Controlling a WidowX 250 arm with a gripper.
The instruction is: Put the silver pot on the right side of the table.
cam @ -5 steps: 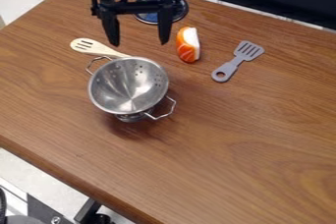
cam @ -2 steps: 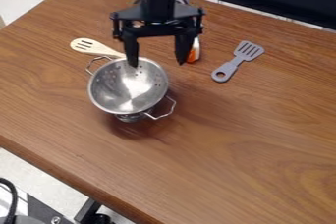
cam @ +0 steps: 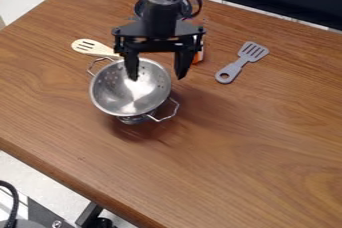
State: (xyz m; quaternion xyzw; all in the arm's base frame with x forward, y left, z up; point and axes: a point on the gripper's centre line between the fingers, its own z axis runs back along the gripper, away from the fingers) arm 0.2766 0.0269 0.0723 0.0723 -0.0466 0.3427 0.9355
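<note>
Claw (cam: 156, 78) hangs released above the silver pot (cam: 119, 94), toward the left edge of the surface (cam: 240, 137). Gripping the rim off-centre could make the pot tip

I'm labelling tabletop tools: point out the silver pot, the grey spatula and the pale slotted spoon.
Silver pot (cam: 130, 91): camera view, inside of the bowl.
Grey spatula (cam: 242, 62): camera view, neck.
Pale slotted spoon (cam: 97, 49): camera view, where head meets handle.

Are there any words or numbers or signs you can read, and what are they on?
No, there are none that can be read.
The marks on the silver colander are holes, not letters.
The stripes on the gray spatula and the cream slotted spoon are slots, not writing.
</note>
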